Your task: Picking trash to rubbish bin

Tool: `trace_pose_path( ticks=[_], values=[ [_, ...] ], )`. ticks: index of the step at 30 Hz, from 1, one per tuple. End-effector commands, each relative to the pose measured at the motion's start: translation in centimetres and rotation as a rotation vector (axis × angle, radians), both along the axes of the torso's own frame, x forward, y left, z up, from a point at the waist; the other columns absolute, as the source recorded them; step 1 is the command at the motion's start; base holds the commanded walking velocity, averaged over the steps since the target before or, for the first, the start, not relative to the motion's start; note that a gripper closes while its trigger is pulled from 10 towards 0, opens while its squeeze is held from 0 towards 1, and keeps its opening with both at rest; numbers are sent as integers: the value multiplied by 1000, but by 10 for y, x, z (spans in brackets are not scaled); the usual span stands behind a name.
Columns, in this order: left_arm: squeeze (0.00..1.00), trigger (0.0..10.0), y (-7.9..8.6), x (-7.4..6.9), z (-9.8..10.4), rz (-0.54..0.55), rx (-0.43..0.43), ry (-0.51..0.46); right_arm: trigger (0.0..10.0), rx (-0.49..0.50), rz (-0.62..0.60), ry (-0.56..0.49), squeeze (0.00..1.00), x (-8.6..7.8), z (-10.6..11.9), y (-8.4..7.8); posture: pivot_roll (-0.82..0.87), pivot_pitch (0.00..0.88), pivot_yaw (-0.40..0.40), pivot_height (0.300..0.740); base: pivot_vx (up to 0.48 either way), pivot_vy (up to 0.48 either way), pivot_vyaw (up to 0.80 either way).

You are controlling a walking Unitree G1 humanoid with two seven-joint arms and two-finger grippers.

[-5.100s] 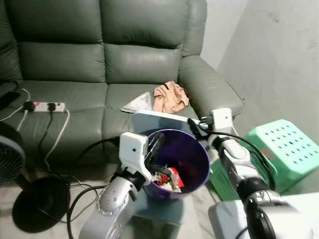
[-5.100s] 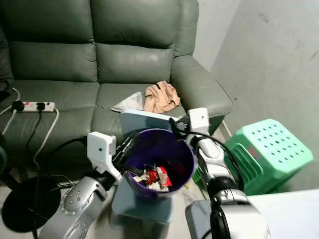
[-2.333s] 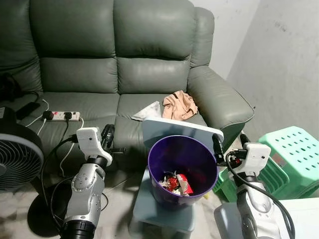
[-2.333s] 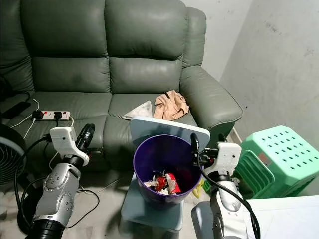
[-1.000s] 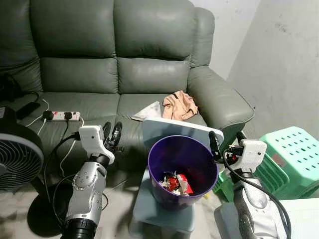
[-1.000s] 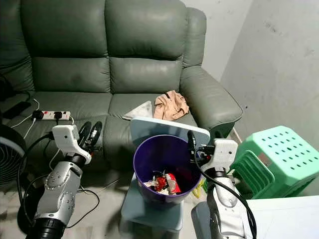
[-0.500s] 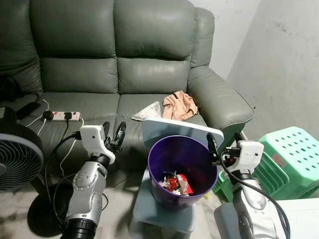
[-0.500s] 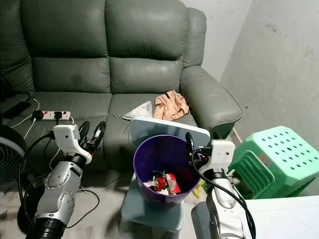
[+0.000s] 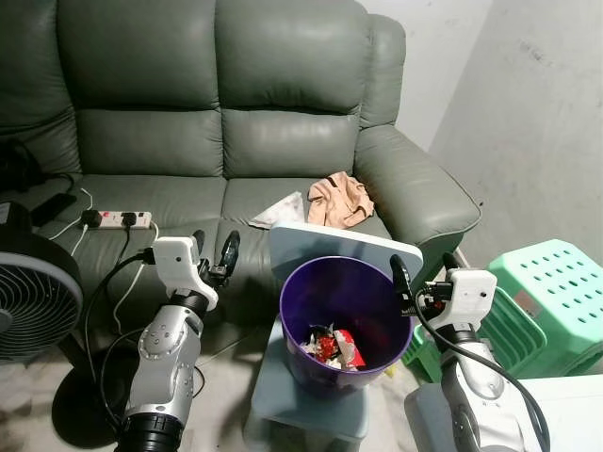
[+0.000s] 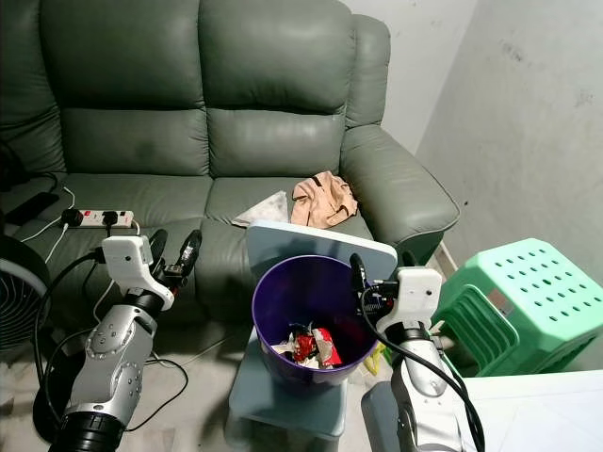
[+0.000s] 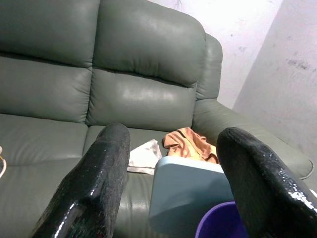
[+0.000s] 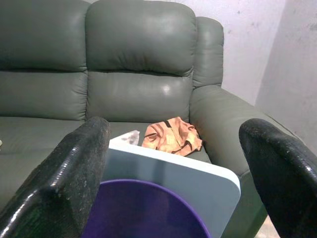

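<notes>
1. We are looking down at a purple rubbish bin (image 9: pixel 346 311) that is standing on a pale blue step stool (image 9: pixel 311 395) on the floor, just in front of a grey-green sofa (image 9: pixel 236 141).
2. Inside the bin, red and white crumpled trash (image 9: pixel 332 346) is lying at the bottom.
3. Our left pincer (image 9: pixel 213 256) is hovering at about 9 o'clock from the bin, apart from its rim, in front of the sofa's seat edge; its two black fingers (image 11: pixel 94 183) are spread and holding nothing.
4. Our right pincer (image 9: pixel 423 276) is hanging at about 3 o'clock from the bin, just beside the rim, and its fingers (image 12: pixel 69 178) are likewise released wide, with nothing between them.
5. On the sofa seat at about 12 o'clock from the bin, a crumpled tan cloth (image 9: pixel 341 198) is lying next to a flat whitish wrapper (image 9: pixel 280 210).
6. A white power strip (image 9: pixel 118 219) with plugged cables is resting on the seat at about 10 o'clock.
7. A green plastic stool (image 9: pixel 542 301) is standing at 3 o'clock, beyond our right arm, and a black fan (image 9: pixel 33 306) is standing at 9 o'clock.
</notes>
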State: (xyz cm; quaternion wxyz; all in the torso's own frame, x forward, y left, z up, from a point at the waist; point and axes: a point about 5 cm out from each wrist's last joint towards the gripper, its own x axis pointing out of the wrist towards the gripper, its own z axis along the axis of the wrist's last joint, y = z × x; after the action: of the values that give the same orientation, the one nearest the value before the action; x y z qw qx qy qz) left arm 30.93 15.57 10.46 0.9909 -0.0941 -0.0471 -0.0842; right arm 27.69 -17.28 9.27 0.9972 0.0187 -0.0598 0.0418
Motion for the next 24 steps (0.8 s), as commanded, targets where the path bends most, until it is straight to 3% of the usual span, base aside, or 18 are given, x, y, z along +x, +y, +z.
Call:
trace_pose_path(
  ticks=[1,24],
  values=[
    [0,10000,-2,2,2,-4,-8,-1,10000,-7,-3,-9,0,1,3,-2,-16,0,-70,740,0,0,0],
    [0,10000,-4,2,1,-8,22,6,10000,-10,-1,-4,0,1,3,-3,-15,0,-82,740,0,0,0]
  ],
)
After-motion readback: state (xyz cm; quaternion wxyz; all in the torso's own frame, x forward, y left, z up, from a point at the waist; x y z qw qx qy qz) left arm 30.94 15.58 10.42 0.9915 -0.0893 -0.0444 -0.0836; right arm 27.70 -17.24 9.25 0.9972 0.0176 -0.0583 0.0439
